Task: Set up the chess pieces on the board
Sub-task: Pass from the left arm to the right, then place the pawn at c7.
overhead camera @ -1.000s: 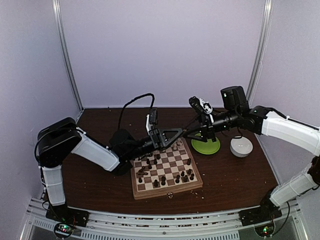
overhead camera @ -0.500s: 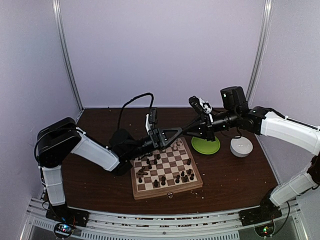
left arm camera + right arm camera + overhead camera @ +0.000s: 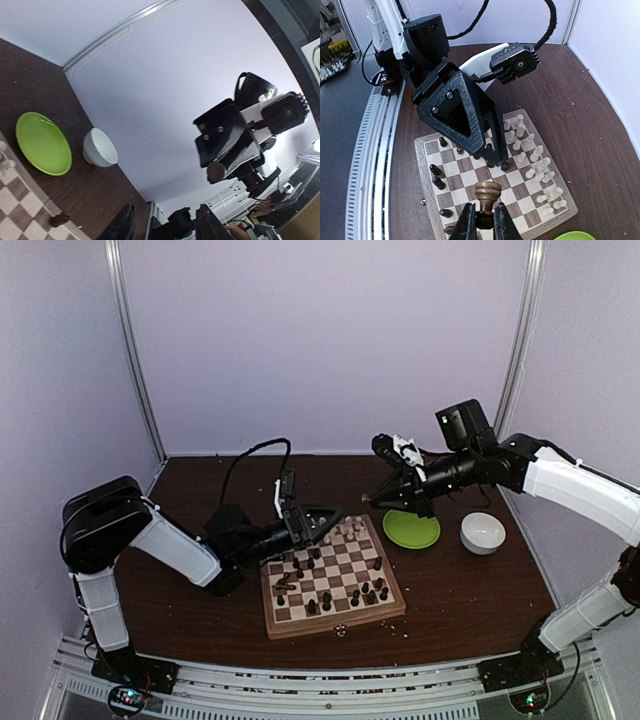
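Inside the right tool (image 3: 484,223) stands a dark chess piece (image 3: 487,192)

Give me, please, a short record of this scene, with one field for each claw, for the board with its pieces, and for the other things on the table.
left claw: open, holding nothing, above the board
right claw: shut on a dark chess piece, held above the board
pale pieces: standing in two rows along one edge
dark pieces: scattered over the squares
green plate: beside the board, nothing on it
white bowl: beside the plate
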